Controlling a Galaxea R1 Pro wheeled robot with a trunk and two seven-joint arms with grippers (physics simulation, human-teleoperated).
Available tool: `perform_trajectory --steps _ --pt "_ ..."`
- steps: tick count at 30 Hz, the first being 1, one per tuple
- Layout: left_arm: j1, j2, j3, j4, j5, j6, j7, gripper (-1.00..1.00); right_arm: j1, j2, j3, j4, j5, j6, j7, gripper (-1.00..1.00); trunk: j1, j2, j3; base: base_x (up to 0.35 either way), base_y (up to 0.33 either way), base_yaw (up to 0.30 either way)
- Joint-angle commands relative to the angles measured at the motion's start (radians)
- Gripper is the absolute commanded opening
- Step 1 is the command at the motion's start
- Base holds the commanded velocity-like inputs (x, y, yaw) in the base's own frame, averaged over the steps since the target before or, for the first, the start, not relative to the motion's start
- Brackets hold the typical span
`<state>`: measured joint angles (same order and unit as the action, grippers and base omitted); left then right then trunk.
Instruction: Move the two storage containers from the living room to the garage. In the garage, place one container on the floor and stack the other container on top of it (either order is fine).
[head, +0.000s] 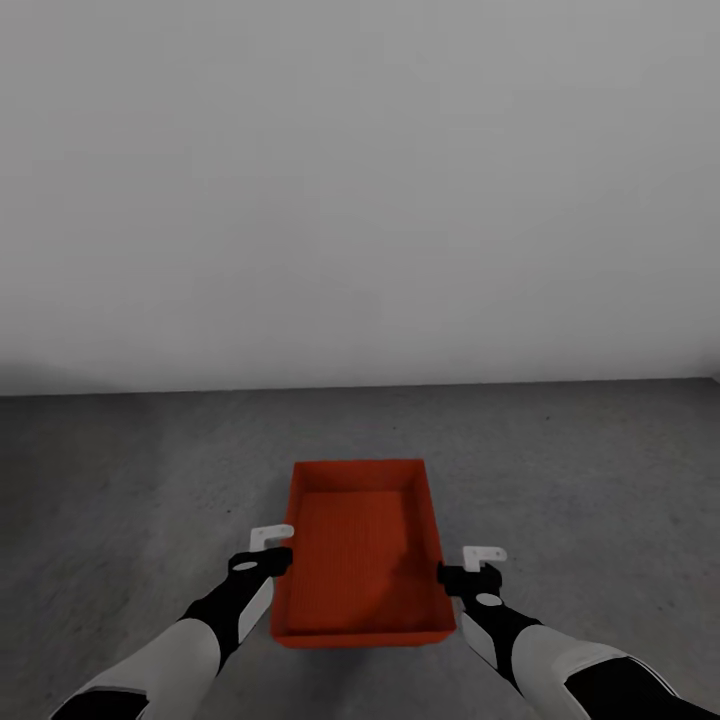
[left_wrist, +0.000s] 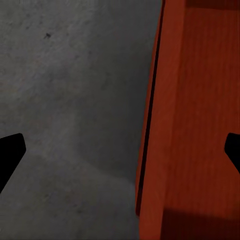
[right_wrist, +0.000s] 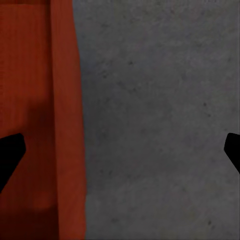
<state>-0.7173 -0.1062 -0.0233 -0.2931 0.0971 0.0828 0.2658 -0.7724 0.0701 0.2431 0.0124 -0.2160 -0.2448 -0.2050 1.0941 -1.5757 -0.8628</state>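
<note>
orange-red and open-topped, two storage containers (head: 362, 548), one stacked on the other, sit between the robot's two arms on the garage floor (head: 120, 470), dark speckled concrete running up to a plain grey-white wall (head: 360, 180). whether the top one rests flat on the lower one i cannot say for sure.

the left pincer (head: 271, 548) is at the top container's left long wall and the right pincer (head: 478, 565) at its right long wall. in both wrist views the dark fingertips stand wide apart: the left pincer straddles the wall, one tip over the ribbed bottom and one over concrete, and the right pincer does the same on its side. both are released, gripping nothing.

to my eye this looks like the second bin set on top of the first, with the stacking done.

what could go wrong: each pincer has a finger inside the top bin, so pulling an arm sideways rather than straight up could catch the thin wall and drag or tip the top container. a skewed bin would make the stack sit crooked.
</note>
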Motion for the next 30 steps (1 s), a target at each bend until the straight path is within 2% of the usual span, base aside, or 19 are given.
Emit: perform_trajectory --steps 1,24,25,27,28,30 --pt "0.0 0.0 -0.003 -0.003 0.01 0.005 0.004 1.0 -0.001 0.0 0.008 0.001 -0.009 -0.004 -0.002 1.0 -0.004 0.007 0.003 0.0 0.0 0.0" --pt "0.0 0.0 -0.002 -0.007 0.011 0.005 0.004 1.0 -0.001 0.001 0.008 0.005 -0.01 -0.005 0.001 1.0 -0.092 0.168 0.075 0.0 0.0 0.0" --pt "0.0 0.001 -0.002 -0.006 0.01 0.005 0.004 1.0 0.0 0.0 0.009 0.011 -0.008 -0.005 0.014 1.0 -0.096 0.175 0.078 0.0 0.0 0.0" --pt "0.0 0.002 -0.002 -0.005 0.011 0.005 0.004 1.0 0.0 -0.008 0.012 0.016 -0.007 -0.005 0.102 1.0 -0.104 0.189 0.084 0.0 0.0 0.0" --pt "0.0 0.002 -0.002 -0.005 0.011 0.005 0.004 1.0 0.0 -0.012 0.012 0.017 -0.007 -0.005 0.122 1.0 -0.108 0.196 0.087 0.0 0.0 0.0" --pt "0.0 0.002 -0.003 -0.005 0.011 0.005 0.004 1.0 -0.001 -0.034 0.013 0.018 -0.008 -0.005 0.191 1.0 -0.115 0.21 0.093 0.0 0.0 0.0"
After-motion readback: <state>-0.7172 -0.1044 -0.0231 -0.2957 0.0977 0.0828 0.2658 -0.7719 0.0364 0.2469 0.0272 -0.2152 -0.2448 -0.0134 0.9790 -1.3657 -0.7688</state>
